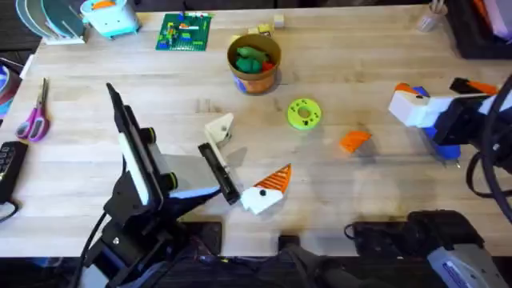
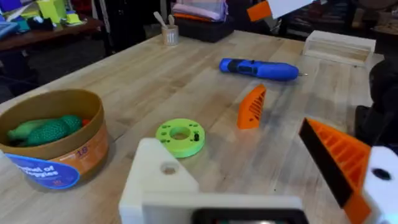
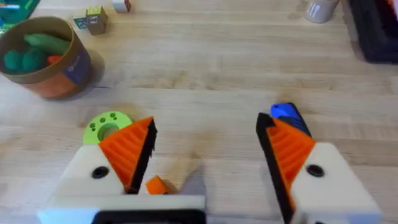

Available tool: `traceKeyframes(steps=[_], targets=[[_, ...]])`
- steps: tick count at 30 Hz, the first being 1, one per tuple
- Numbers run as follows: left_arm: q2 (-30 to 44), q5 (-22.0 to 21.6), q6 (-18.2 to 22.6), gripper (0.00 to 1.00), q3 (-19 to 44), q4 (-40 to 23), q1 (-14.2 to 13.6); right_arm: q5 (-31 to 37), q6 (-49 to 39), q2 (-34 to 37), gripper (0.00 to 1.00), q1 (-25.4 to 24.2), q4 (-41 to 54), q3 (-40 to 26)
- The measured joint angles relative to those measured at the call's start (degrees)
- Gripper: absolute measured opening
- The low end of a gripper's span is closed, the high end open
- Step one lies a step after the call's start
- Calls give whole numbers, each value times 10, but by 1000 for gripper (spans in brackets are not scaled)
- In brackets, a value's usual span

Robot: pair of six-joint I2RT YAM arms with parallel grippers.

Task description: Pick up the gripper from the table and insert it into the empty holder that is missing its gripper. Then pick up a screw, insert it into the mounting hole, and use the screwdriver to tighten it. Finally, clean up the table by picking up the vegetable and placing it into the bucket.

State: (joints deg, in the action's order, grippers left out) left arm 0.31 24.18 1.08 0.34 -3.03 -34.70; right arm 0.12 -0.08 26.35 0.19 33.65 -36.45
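Open wood around the orange finger

Bare table lies all round the orange finger (image 1: 354,141); only the green disc (image 1: 304,113) sits just beside it, the bucket (image 1: 254,64) beyond.

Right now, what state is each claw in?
Left claw: open, holding nothing.
Right claw: open, holding nothing.

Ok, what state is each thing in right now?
gripper: loose on the table, not inserted.
holder: empty, no orange piece in it.
screwdriver: lying on the table, ungrasped.
bucket: upright, green toy foods inside.
left gripper: fingers open, empty.
right gripper: fingers open, empty.
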Motion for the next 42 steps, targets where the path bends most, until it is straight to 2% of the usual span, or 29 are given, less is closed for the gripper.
traceKeyframes(steps=[8, 11, 16, 22, 30, 40, 42], targets=[[0, 0, 0, 993, 0, 0, 0, -2, 16, 1, 991, 0, 5, 0], [0, 0, 0, 992, 0, 0, 0, -28, -4, 17, 992, 4, 46, -2], [0, 0, 0, 993, 0, 0, 0, -60, -62, 84, 993, 54, 136, -11], [0, 0, 0, 993, 0, 0, 0, -59, -94, 140, 992, 107, 147, -27], [0, 0, 0, 993, 0, 0, 0, -57, -104, 190, 993, 111, 148, -29], [0, 0, 0, 992, 0, 0, 0, -51, -105, 309, 991, 111, 128, -29], [0, 0, 0, 992, 0, 0, 0, -49, -107, 319, 953, 111, 129, -29]])
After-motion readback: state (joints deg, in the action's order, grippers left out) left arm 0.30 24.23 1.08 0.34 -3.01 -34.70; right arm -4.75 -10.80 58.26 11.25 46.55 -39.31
